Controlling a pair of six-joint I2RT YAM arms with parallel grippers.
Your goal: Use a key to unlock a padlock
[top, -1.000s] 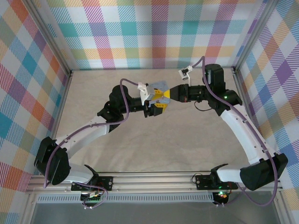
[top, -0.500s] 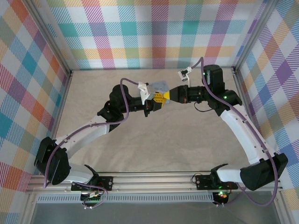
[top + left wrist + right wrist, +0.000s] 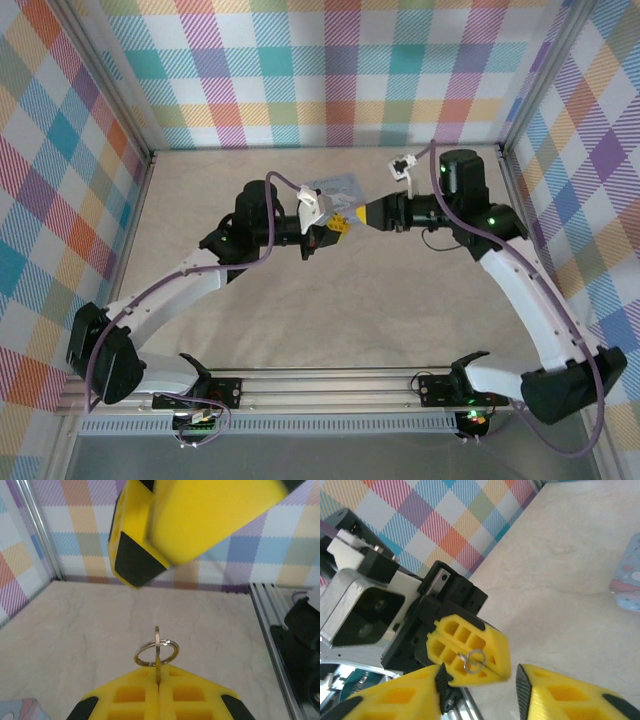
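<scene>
At the centre of the top view, the left claw (image 3: 337, 226) is clamped on a small key (image 3: 157, 647), whose ring pokes out past the yellow tips. The right claw (image 3: 480, 677) is spread apart, its tips just beside the key. A pale blue box (image 3: 337, 185) lies on the table (image 3: 300, 310), just above them in the frame.

Walls (image 3: 330, 70): pastel plaid panels, three sides | Frame: aluminium corner posts (image 3: 100, 80) | Desk (image 3: 330, 320): beige marbled top | Near edge: slotted aluminium rail (image 3: 330, 384) | Light: even, soft shadows
</scene>
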